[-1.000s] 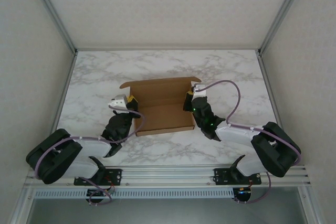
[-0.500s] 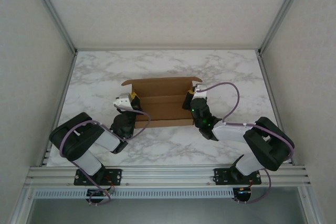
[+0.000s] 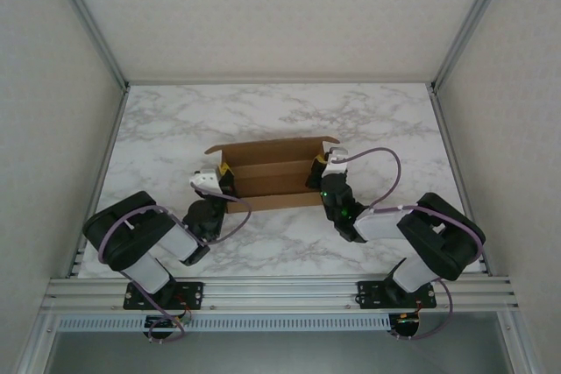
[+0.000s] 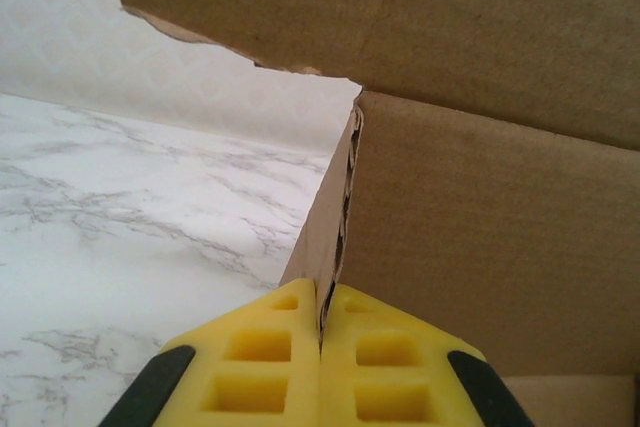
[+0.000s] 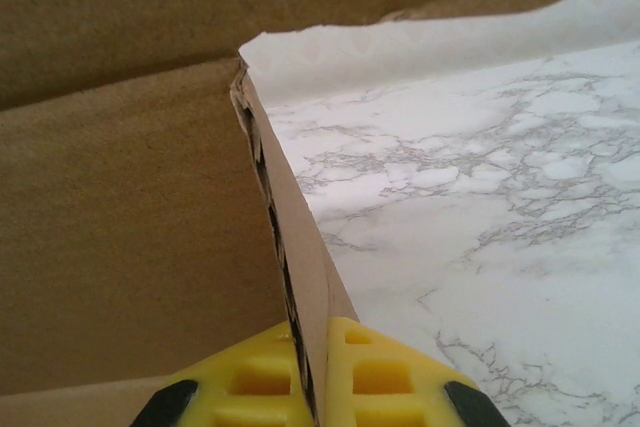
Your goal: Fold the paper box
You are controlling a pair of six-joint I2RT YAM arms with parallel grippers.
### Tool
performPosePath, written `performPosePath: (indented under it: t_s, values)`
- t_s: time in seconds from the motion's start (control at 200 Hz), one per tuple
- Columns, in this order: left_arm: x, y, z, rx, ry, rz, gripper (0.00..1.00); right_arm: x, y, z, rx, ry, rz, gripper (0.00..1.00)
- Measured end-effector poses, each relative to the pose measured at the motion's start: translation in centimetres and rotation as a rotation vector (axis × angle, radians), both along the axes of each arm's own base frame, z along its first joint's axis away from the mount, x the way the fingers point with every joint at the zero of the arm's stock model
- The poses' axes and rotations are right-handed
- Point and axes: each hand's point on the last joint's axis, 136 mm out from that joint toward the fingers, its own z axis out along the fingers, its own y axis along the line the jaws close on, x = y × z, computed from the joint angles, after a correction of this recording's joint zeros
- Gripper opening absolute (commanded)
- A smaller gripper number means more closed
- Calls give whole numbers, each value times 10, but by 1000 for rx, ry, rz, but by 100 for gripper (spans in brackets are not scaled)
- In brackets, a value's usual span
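I am pinching the paper box (image 3: 270, 183), sitting mid-worktop (image 3: 166, 124), by its side walls: left end effector (image 4: 322, 319) and right end effector (image 5: 310, 347) are each clamping a cardboard edge. It is looking light, stiff yet crease-prone, so I am favouring holds near the folds.

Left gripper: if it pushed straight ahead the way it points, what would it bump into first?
The paper box itself: the left gripper is shut on its side wall, so it would push straight into that cardboard. Depth beyond is unclear.
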Motion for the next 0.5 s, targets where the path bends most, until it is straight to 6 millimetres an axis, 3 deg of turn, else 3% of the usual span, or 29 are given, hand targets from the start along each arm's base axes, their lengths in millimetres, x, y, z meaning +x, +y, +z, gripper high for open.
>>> performPosePath:
  t_s: [0.28, 0.501]
  values:
    - [-16, -2, -5, 49, 9, 0, 0, -6, -2, -2, 17, -18, 2, 0]
    - [-21, -3, -6, 93, 6, -1, 0, -16, -5, -6, -1, 4, 27, 18]
